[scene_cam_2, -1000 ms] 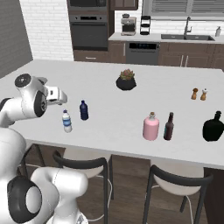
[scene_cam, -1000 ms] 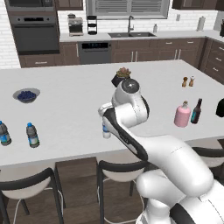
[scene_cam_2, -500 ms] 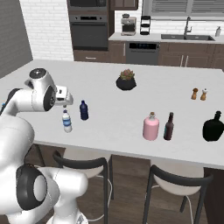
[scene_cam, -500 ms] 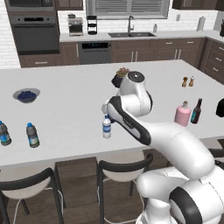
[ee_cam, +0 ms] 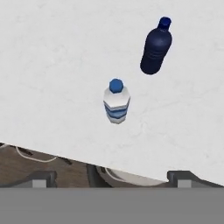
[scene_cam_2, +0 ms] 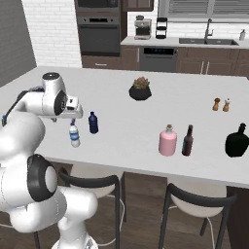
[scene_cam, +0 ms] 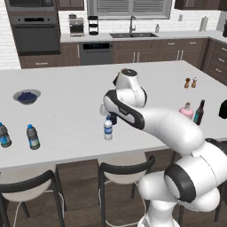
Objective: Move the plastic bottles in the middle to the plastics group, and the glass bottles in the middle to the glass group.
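White kitchen island counter [scene_cam: 66,111], stools below its near edge. We see the gripper [scene_cam_2: 74,115] above the clear bottle [ee_cam: 116,103] w/ jaws spread wide, holding nothing. Navy bottle [ee_cam: 155,47] stands just beside the clear one. Pink bottle [scene_cam_2: 168,140] sits next to the dark brown bottle [scene_cam_2: 187,141] at right; two blue-capped bottles [scene_cam: 32,137] stand at the far left edge.

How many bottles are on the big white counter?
6, or 7 with the squat black one at the far right edge. Two greyish ones at the left edge, a clear one and navy one mid-counter, a pink one beside a brown one.
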Controlling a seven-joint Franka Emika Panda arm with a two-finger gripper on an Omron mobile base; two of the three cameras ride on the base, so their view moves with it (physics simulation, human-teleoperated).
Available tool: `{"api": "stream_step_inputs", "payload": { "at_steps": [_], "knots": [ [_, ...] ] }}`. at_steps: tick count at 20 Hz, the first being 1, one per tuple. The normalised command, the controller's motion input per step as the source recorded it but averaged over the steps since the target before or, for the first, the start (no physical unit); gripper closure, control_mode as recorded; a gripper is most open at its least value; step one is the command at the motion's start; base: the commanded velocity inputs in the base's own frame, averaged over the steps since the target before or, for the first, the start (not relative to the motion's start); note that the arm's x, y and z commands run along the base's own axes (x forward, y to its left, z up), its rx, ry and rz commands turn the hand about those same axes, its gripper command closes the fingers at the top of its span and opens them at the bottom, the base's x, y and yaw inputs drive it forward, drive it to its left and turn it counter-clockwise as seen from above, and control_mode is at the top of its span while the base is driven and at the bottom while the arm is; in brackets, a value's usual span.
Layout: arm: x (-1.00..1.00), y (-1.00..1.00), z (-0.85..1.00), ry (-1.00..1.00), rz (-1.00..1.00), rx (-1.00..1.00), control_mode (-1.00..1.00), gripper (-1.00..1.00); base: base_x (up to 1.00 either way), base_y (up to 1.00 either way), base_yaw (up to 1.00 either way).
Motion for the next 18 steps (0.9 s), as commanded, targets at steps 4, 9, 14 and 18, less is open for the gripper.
{"api": "stream_step_inputs", "payload": {
  "at_steps": [4, 9, 14, 18],
  "knots": [
    [0.09, 0.18, -0.53, -0.01, 0.0, 0.0, -1.0, -1.0, 0.0, 0.0, 0.0],
    [0.02, 0.0, -0.27, -0.19, -0.04, 0.0, -1.0, -1.0, 0.0, 0.0, 0.0],
    [0.15, 0.0, -0.03, -0.06, -0.15, 0.0, -1.0, -1.0, 0.0, 0.0, 0.0],
    [0.34, 0.0, -0.04, 0.0, -0.17, 0.0, -1.0, -1.0, 0.0, 0.0, 0.0]
  ]
}}
